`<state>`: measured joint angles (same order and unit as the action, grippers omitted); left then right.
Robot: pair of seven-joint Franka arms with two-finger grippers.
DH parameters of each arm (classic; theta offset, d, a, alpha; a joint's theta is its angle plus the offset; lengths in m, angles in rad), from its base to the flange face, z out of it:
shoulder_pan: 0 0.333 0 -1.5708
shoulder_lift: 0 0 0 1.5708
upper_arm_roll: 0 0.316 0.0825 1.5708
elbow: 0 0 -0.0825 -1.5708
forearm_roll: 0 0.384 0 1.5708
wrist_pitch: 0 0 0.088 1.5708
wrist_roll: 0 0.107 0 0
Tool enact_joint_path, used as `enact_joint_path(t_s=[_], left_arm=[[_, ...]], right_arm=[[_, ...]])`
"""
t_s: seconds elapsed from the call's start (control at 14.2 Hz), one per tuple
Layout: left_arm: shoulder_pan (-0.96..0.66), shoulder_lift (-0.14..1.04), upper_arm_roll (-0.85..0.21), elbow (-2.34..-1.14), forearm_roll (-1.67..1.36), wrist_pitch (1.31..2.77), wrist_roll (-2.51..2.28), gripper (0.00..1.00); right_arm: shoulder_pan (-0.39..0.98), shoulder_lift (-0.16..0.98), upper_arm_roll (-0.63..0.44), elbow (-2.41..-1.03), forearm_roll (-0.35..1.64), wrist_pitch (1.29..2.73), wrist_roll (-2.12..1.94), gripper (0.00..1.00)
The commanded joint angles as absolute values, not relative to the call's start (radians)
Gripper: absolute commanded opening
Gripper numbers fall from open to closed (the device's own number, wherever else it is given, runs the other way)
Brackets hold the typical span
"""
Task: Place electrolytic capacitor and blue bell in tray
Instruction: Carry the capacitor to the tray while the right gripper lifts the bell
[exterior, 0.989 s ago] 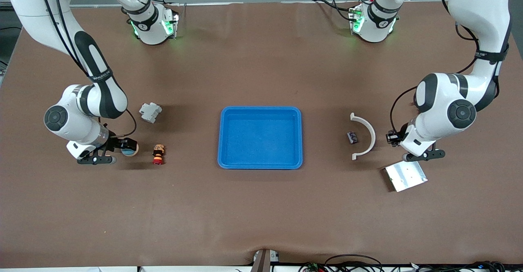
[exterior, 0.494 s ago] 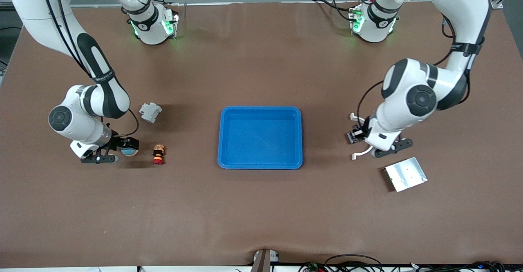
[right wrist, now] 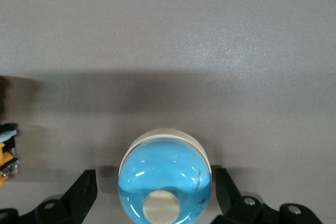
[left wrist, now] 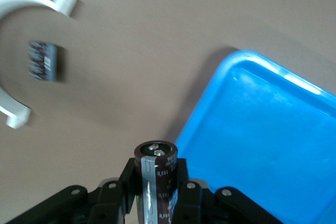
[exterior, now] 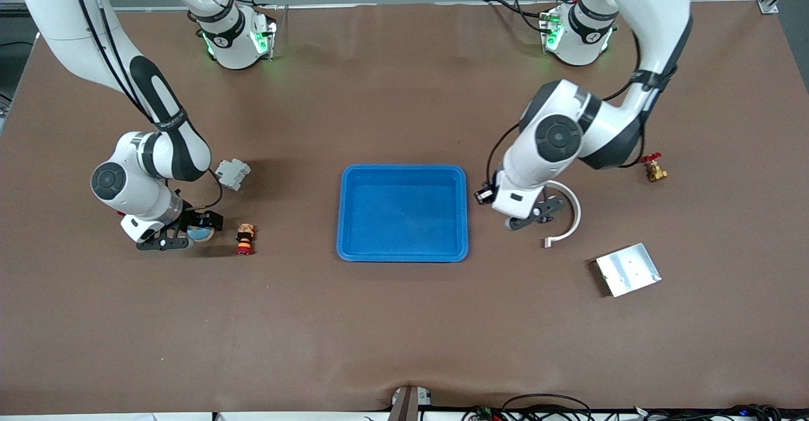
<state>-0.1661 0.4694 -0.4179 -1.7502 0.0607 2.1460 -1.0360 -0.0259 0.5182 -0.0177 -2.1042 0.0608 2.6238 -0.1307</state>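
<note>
The left hand point(exterior: 492, 201), clenched on the electrolytic capacitor point(left wrist: 157, 179), has swung from beside the silver plate point(exterior: 627, 269) to the tray's point(exterior: 404, 253) three-o'clock rim. The right hand point(exterior: 189, 232) has crept inward, its fingers point(right wrist: 81, 192) spread either side of the blue bell point(right wrist: 165, 178) on the counter point(exterior: 404, 332). Released here, the capacitor might catch the rim and roll out; the tray floor lies bare toward nine o'clock.
</note>
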Motion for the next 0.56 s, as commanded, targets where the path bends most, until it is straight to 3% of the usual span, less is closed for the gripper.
enact_joint_path(t_s=[0.0, 0.07, 0.14, 0.49], left_arm=[[-0.213, 0.587, -0.417, -1.635, 0.074, 2.132, -1.104, 0.06], [-0.244, 0.61, -0.414, -1.622, 0.074, 2.134, -1.144, 0.06], [-0.264, 0.629, -0.411, -1.602, 0.075, 2.135, -1.187, 0.06], [-0.304, 0.666, -0.405, -1.583, 0.09, 2.138, -1.298, 0.06]], right_arm=[[-0.02, 0.509, -0.015, -2.106, 0.081, 2.606, -0.144, 0.55], [-0.015, 0.506, -0.015, -2.1, 0.081, 2.574, -0.143, 0.13], [-0.014, 0.503, -0.015, -2.092, 0.081, 2.55, -0.143, 0.0], [-0.006, 0.466, -0.015, -2.086, 0.081, 2.498, -0.132, 0.0]])
